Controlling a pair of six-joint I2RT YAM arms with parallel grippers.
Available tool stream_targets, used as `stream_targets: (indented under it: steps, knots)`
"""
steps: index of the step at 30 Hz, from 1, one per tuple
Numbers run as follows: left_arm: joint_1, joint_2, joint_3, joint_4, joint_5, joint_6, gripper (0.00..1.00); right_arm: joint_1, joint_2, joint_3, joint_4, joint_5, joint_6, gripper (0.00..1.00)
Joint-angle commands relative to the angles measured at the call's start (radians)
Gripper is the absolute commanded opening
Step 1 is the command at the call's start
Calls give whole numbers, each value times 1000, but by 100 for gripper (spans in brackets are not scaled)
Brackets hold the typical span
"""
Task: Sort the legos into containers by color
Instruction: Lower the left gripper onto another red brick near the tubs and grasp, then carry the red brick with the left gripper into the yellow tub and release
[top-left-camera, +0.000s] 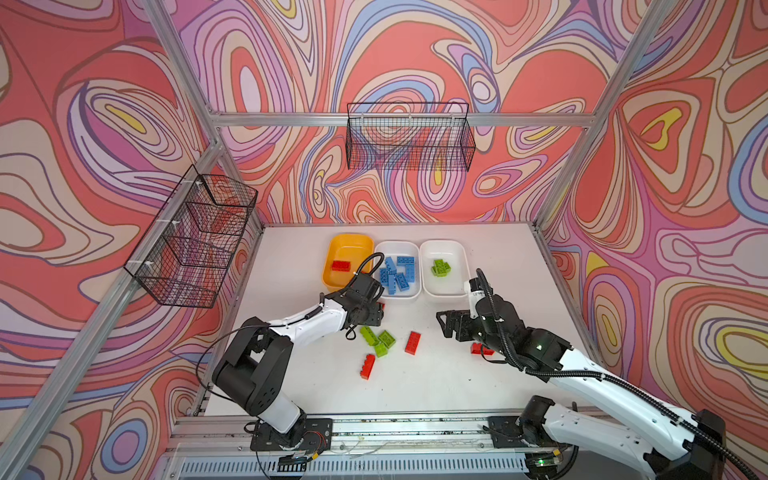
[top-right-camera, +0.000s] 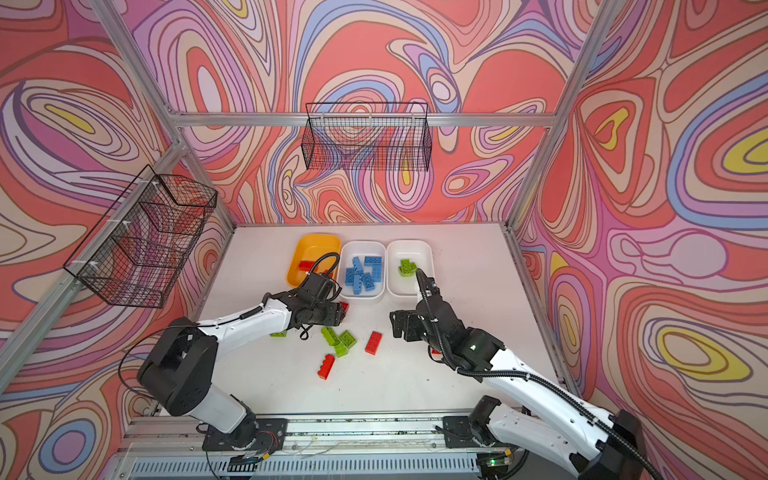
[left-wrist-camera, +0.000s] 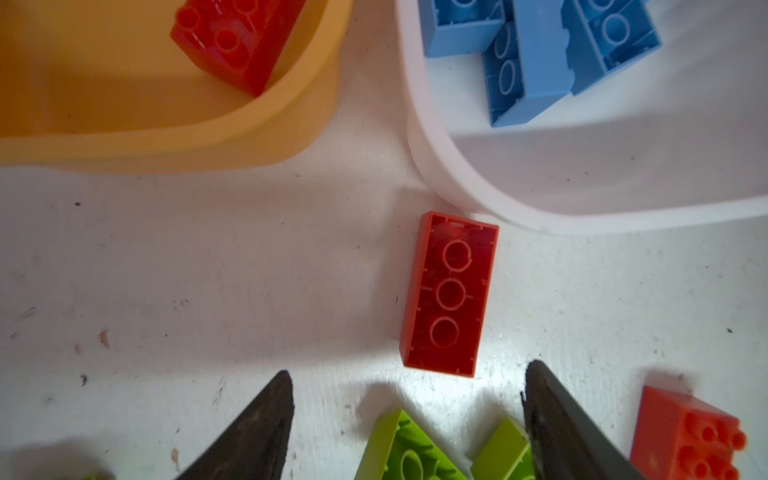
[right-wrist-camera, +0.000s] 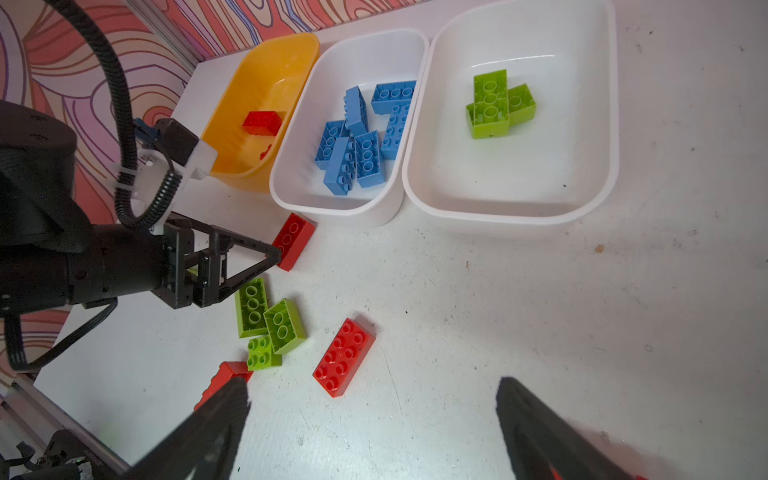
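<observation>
Three containers stand in a row at the back. The yellow-orange tub (top-left-camera: 345, 249) holds a red lego (top-left-camera: 341, 265), the middle white tub (top-left-camera: 397, 244) several blue ones (top-left-camera: 397, 272), and the right white tub (top-left-camera: 446, 286) green ones (top-left-camera: 440, 268). My left gripper (left-wrist-camera: 409, 380) is open, its tips just short of an upside-down red lego (left-wrist-camera: 449, 295) lying by the middle tub's corner. Green legos (top-left-camera: 378, 338) and two red ones (top-left-camera: 412, 343) (top-left-camera: 368, 366) lie mid-table. My right gripper (right-wrist-camera: 372, 386) hovers open over bare table; another red lego (top-left-camera: 482, 349) lies under that arm.
Black wire baskets hang on the left wall (top-left-camera: 195, 237) and the back wall (top-left-camera: 409, 137). Aluminium frame posts (top-left-camera: 552, 199) edge the white table. A further green lego (top-right-camera: 278, 333) peeks from under the left arm.
</observation>
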Motion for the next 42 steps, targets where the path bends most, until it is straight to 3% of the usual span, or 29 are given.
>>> stream_targets:
  steps: [1,10,18,22,28,35,42]
  knots:
    - [-3,55,55,23,-2,32,72,-1,0,-13,7,28,23,98]
    - [-3,189,124,12,10,30,59,-1,41,-17,60,6,21,98]
    - [-4,210,128,-43,5,9,23,-1,60,-2,83,14,-14,98]
    - [-12,167,115,-76,-6,-1,16,-1,66,3,91,7,-26,98]
    - [-34,43,108,-152,-30,-26,8,-1,59,5,97,6,-34,98]
    - [-35,-121,133,-233,-72,-47,8,-1,37,5,86,7,-34,98]
    - [1,-133,271,-308,-197,-22,8,-1,38,49,57,12,-46,98]
